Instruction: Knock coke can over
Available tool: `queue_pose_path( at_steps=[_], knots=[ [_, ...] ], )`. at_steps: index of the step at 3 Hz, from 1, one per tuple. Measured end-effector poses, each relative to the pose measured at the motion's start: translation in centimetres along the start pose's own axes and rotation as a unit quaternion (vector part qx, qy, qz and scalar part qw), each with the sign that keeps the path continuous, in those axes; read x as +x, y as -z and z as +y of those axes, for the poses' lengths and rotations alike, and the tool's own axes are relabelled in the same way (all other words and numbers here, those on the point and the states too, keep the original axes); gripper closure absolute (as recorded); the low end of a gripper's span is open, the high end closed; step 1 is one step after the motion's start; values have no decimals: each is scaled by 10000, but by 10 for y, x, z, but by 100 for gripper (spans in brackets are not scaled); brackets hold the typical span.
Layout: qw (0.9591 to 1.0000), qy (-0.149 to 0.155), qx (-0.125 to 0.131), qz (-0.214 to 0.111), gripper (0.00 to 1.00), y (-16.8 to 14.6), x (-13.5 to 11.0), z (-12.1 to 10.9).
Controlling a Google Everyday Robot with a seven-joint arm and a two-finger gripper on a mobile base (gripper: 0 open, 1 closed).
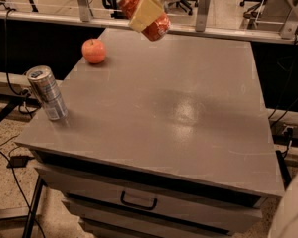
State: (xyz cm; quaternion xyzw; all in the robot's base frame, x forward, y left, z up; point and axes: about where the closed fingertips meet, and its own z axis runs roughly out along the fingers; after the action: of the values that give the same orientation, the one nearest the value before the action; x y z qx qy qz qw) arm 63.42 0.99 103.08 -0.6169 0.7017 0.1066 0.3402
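Note:
The coke can [157,27], red with white script, hangs tilted in the air above the far left part of the grey table [188,113]. My gripper [144,13] comes in from the top edge and is shut on the can. One cream finger [146,10] lies across the can's middle and hides part of it. The can touches nothing on the table.
A red apple [94,50] sits at the table's far left. A silver-grey can [47,92] with a blue-marked top stands near the left edge. A drawer with a handle [138,201] is below the front edge. Rails and cables lie behind and to the left.

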Motion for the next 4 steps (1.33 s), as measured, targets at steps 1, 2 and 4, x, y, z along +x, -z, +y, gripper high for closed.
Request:
queue_pose_path(
  at_steps=[1, 2, 4],
  knots=[
    [9985, -21, -15, 549, 100, -10, 12, -4],
    [9856, -222, 18, 1679, 100, -25, 53, -15],
    [9617, -455, -54, 2702, 100, -54, 112, -25]
  ],
)
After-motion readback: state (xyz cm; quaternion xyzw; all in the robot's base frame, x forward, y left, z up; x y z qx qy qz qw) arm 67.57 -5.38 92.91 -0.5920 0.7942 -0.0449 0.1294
